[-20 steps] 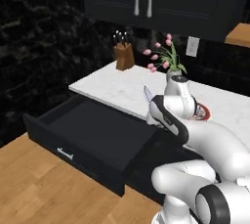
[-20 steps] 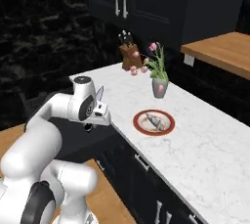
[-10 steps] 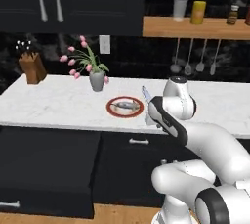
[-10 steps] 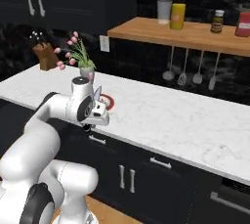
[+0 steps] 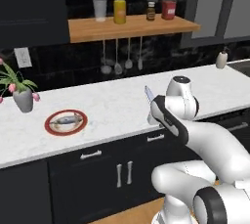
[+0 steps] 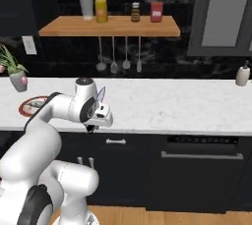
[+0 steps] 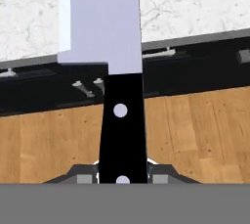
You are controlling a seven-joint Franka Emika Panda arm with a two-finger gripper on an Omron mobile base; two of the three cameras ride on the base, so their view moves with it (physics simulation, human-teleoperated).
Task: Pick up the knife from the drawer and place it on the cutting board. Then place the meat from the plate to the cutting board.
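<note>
My gripper (image 7: 122,173) is shut on the black handle of the knife (image 7: 121,120), whose broad silver-grey blade points away toward the marble counter (image 7: 195,3). From the base, the knife (image 5: 149,93) stands blade up in the gripper (image 5: 156,115) just off the counter's front edge. The blade (image 6: 100,94) rises above the gripper (image 6: 100,116) there too. The plate (image 5: 66,122) with its red-brown rim lies on the counter to the left and carries the meat (image 5: 67,119). Part of the plate (image 6: 30,105) shows behind my arm. Part of the open drawer shows at the lower left; the cutting board is out of view.
A vase of pink flowers (image 5: 21,99) stands left of the plate. A wooden shelf (image 6: 108,25) holds a cup and jars, with utensils hanging under it. A soap dispenser (image 6: 242,75) stands at the far right. Black cabinets (image 5: 122,169) and a dishwasher (image 6: 202,170) run under the counter.
The base has turned to the right, so the whole scene has slid left. The knife block has left the views; part of the open drawer still shows. The knife stays held in the gripper.
</note>
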